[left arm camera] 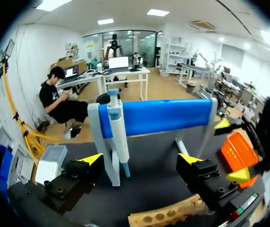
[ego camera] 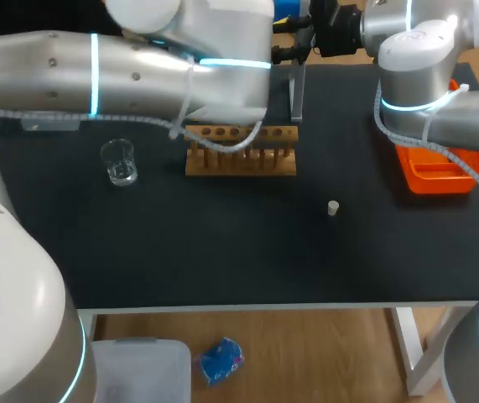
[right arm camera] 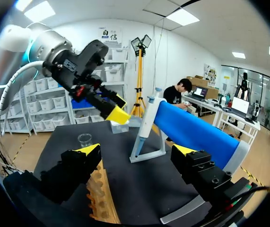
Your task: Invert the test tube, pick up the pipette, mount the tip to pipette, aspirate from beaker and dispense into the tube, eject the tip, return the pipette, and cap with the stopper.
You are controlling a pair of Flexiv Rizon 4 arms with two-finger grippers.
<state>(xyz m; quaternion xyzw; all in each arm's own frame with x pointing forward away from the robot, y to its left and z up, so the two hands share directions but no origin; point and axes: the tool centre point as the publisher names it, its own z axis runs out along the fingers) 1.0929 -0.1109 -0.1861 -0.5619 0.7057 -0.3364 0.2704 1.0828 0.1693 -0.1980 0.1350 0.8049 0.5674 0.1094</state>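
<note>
Hanging on blue stand (left arm camera: 159,115) at worktop's (ego camera: 222,252) far edge, pipette (left arm camera: 118,137) looks light, stiff, slick; prob grab thick upper body. Left pincer (left arm camera: 140,160) wide, empty, facing it; right pincer (right arm camera: 136,150) wide too

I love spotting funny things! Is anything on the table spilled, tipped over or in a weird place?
Nothing looks spilled or tipped. The beaker stands upright, and the pipette hangs on its stand. The only oddity is the small stopper, alone on the black mat, away from the wooden rack.
</note>
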